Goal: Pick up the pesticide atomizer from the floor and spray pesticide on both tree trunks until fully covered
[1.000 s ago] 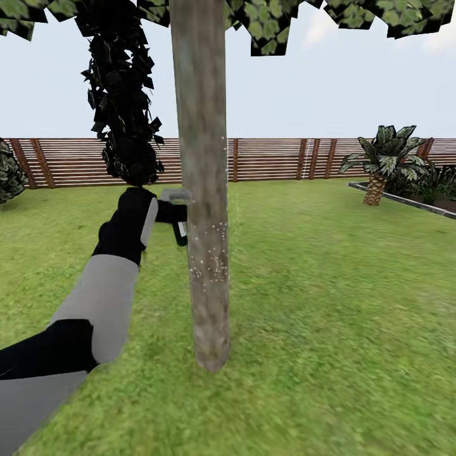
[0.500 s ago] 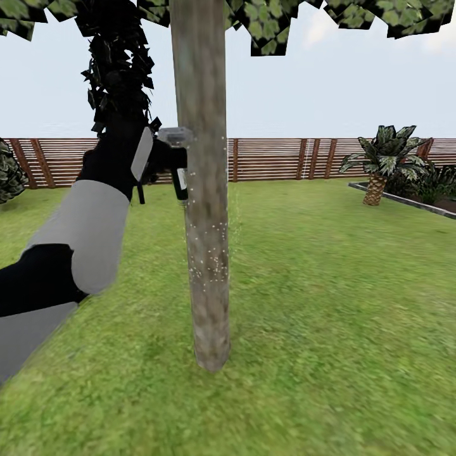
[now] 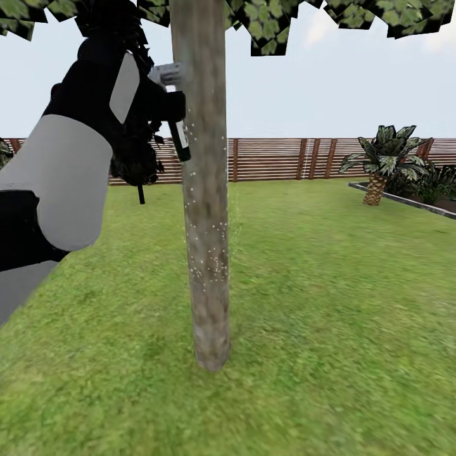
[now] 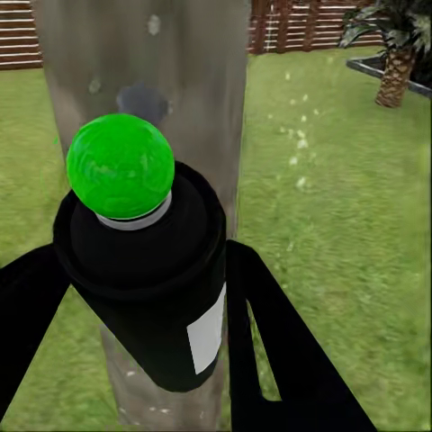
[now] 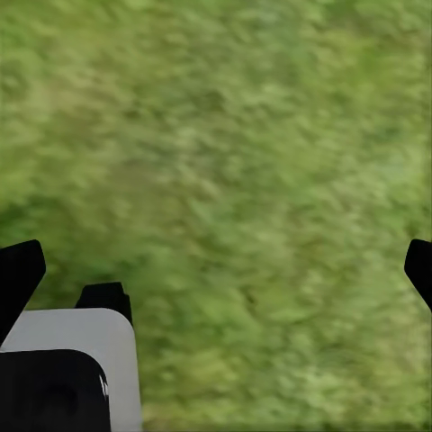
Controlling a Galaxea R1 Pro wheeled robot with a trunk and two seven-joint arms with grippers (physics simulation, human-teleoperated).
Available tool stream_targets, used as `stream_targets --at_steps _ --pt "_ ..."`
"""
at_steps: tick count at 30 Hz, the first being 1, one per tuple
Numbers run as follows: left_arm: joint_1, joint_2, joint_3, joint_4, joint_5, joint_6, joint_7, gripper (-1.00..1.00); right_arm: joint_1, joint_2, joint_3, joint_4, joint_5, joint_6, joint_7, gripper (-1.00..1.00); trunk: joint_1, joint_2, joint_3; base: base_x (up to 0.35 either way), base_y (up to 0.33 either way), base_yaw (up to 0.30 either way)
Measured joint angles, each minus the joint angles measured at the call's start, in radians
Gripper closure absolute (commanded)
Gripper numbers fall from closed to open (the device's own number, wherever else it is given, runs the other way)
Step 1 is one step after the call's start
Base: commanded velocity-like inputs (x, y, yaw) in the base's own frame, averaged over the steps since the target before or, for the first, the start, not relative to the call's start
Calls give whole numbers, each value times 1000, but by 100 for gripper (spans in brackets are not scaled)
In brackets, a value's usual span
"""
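A thick grey-brown tree trunk (image 3: pixel 204 190) rises straight ahead, with white droplets speckling its lower half. My left gripper (image 3: pixel 172 117) is raised high against the trunk's left side, shut on the pesticide atomizer (image 3: pixel 181 144). In the left wrist view the atomizer (image 4: pixel 148 297) is a black bottle with a white label and a round top that shows bright green, held between both black fingers (image 4: pixel 270 342), right in front of the trunk (image 4: pixel 153 54). My right gripper (image 5: pixel 216 270) hangs open over the grass floor (image 5: pixel 234 135), its fingertips far apart.
Green lawn surrounds the trunk. A brown slat fence (image 3: pixel 285 158) closes the back. A low palm-like plant (image 3: pixel 383 161) and a bordered bed (image 3: pixel 405 199) lie at the right. A dark cone-shaped tree (image 3: pixel 136 168) stands behind my left arm.
My left arm has risen along the trunk with the atomizer, from about fence-foot height to well above the fence line. The camera has not moved.
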Motion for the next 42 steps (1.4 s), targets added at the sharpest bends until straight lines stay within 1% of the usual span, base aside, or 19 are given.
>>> stream_targets --at_steps 2,3,5,7,8,9,15,19,22,29,32,34,38,42 --pt "-8 0 0 0 56 0 1 100 0 0 0 0 0 0 0 -100 0 0 0 0 0 0" --pt "-9 0 0 1 64 0 1 100 0 0 0 0 0 0 0 -100 0 0 0 0 0 0" --pt "-11 -1 1 2 93 0 1 100 0 0 0 0 0 0 0 -100 0 0 0 0 0 0" --pt "-12 -22 1 2 107 0 1 100 0 0 0 0 0 0 0 -100 0 0 0 0 0 0" --pt "-12 -34 1 2 109 0 1 100 0 0 0 0 0 0 0 -100 0 0 0 0 0 0" --pt "-12 -38 1 2 104 0 1 100 0 0 0 0 0 0 0 -100 0 0 0 0 0 0" --pt "-13 -38 3 28 105 -2 1 100 0 0 0 0 0 0 0 -100 0 0 0 0 0 0" --pt "-13 -38 4 93 105 -3 2 100 0 0 0 0 0 0 0 -100 0 0 0 0 0 0" --pt "-13 -38 6 157 104 -6 3 100 0 0 0 0 0 0 0 -100 0 0 0 0 0 0" --pt "-13 -38 7 217 105 -8 5 100 0 0 0 0 0 0 0 -100 0 0 0 0 0 0" --pt "-12 -38 8 275 104 -11 7 100 0 0 0 1 0 0 0 -100 0 0 0 0 0 0" --pt "-13 -38 9 295 102 -14 9 100 0 0 0 0 0 0 0 -100 0 0 0 0 0 0" --pt "-13 -38 3 287 102 -16 9 100 0 0 -1 0 0 0 0 -100 0 0 0 0 0 0" --pt "-13 -38 1 186 102 -14 7 100 0 0 -1 0 0 0 0 -100 0 0 0 0 0 0"
